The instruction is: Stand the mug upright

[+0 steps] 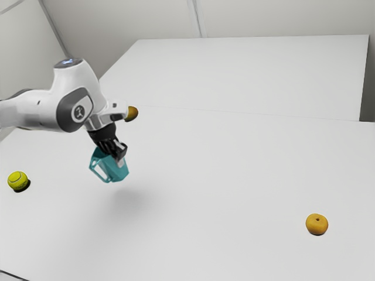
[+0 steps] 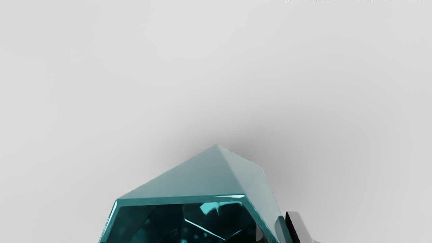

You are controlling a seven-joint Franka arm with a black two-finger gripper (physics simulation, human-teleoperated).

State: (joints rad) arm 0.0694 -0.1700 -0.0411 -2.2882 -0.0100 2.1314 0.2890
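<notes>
exterior view: teal mug (image 1: 118, 171), left of ctr in the frame, hangs tilted above a white table (image 1: 234, 175), its soft shadow apart from it below. handle (image 1: 98, 175) faces the frame's left edge. black gripper (image 1: 119, 157) has it pinched by the wall near the rim: in the wrist view one finger (image 2: 298, 226) lies outside the wall, w/ the other seen inside the mouth, so the gap is prob. just wall-thick. also: yellow-green ball (image 1: 17, 180) at far left, orange fruit (image 1: 317, 223) at lower right, darker fruit (image 1: 132, 113) upper left, just beyond the hand.

handling, my guess: stiff, light-to-med. wt., smooth & slick, maybe brittle; flat facets could pivot btwn the pads. wall near the rim is a good hold, w/ handle kept clear. next: level it, lower gently till the base sits flat, then let go.
</notes>
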